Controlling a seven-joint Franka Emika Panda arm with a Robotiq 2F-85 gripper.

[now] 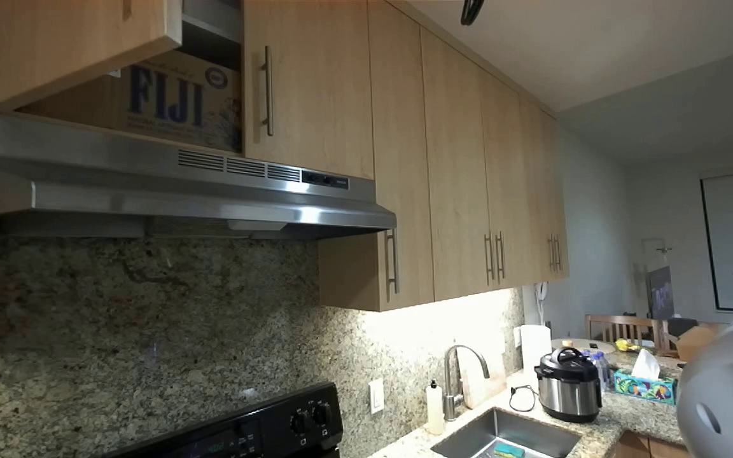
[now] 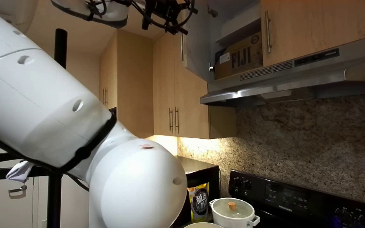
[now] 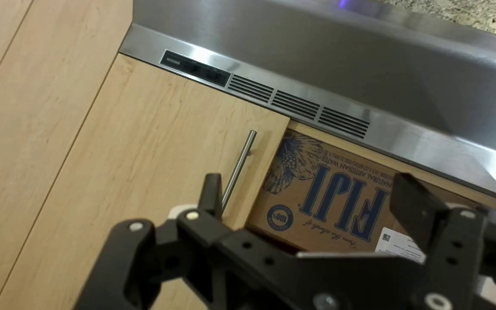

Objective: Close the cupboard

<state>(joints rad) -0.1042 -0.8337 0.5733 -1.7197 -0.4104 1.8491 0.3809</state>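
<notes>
The cupboard is a short light-wood wall cabinet above the range hood. One flat door (image 1: 309,89) with a metal bar handle is shut; it also shows in the wrist view (image 3: 162,146). Its other door (image 1: 80,51) stands swung open, its inner face visible in an exterior view (image 2: 198,47). A FIJI carton (image 3: 338,198) sits inside. My gripper (image 3: 310,193) is open and empty in the wrist view, facing the opening, one finger overlapping the shut door's handle. In an exterior view the gripper (image 2: 171,19) is at the top, beside the open door and partly cut off.
The steel range hood (image 1: 182,184) juts out under the cupboard. Taller cabinets (image 1: 455,159) stand alongside. Below are the stove (image 2: 290,196) and a white pot (image 2: 233,212). My white arm (image 2: 131,177) fills much of an exterior view.
</notes>
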